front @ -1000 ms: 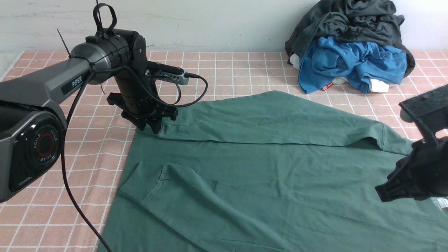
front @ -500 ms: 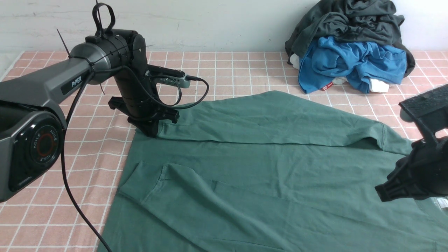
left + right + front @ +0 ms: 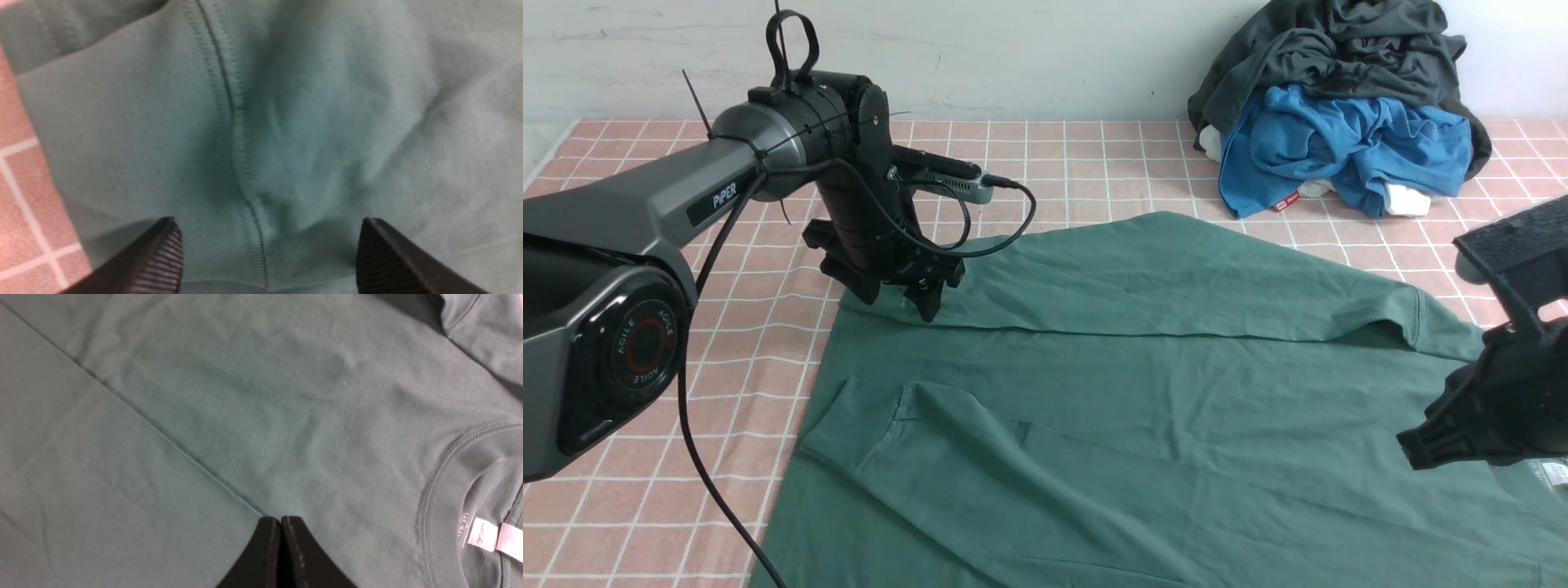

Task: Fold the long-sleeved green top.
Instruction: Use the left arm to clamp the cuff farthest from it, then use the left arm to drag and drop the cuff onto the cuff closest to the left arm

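The green long-sleeved top (image 3: 1143,392) lies flat on the table, front side up, with both sleeves folded in across the body. My left gripper (image 3: 898,304) is open just above the far sleeve's cuff (image 3: 229,122) at the top's far left corner, its jaws spread wide and empty. My right gripper (image 3: 281,519) is shut and empty, hovering over the body near the ribbed neck (image 3: 449,473) with its white label (image 3: 484,535). The chest logo is hidden.
A heap of a dark charcoal-grey garment (image 3: 1339,49) and a bright blue garment (image 3: 1339,151) sits at the far right by the wall. The pink tiled table (image 3: 629,457) shows to the left of the top.
My left gripper has opened and let go of the sleeve cuff, shifting right. The right arm has not moved.
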